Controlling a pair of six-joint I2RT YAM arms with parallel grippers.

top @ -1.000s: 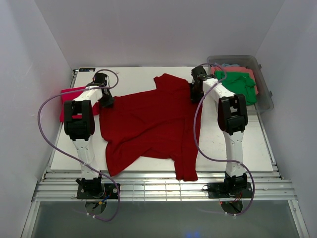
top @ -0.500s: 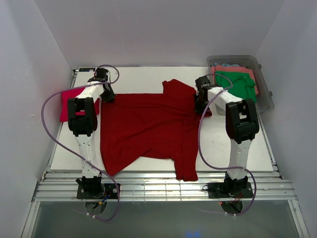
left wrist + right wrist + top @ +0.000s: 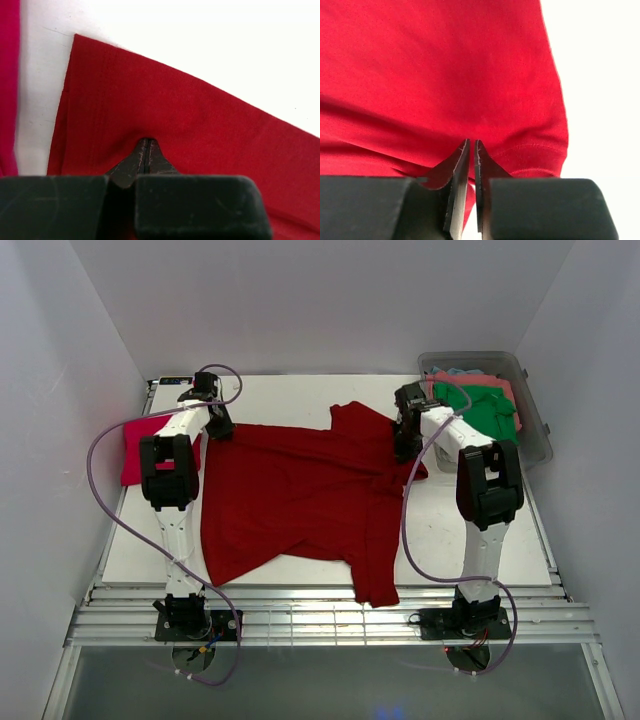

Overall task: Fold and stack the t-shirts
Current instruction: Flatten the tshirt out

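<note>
Presently the dark red t-shirt (image 3: 300,500) lies spread over the middle of the tabletop (image 3: 290,390), mostly flat. One sleeve hangs a little past the near edge, and the other points toward the far side.

Left claw (image 3: 146,150): jaws pressed together on the shirt's far-left edge, with the cloth puckering into a small peak at the tips. Right claw (image 3: 472,150): jaws drawn to a thin slit at the far-right sleeve, where the cloth bunches around the tips. It is not pinching the fabric there.

Other stock: a pinkish-red t-shirt (image 3: 135,445) rests folded at the left edge of the tabletop, just beside the left arm. A green t-shirt (image 3: 490,410) and a coral t-shirt (image 3: 475,380) sit in the tub (image 3: 535,435) at the far right.

Handling assessment: the garment is judged light, limp and unable to hold a shape. It will drape and crease wherever it is unsupported, and it slides readily on the smooth surface. Single-layer pinches at hems, shoulder seams or sleeve cuffs are advised, with both holds level so the fold line falls straight. The wrinkles near the right sleeve may carry into the fold if not tensioned out.
</note>
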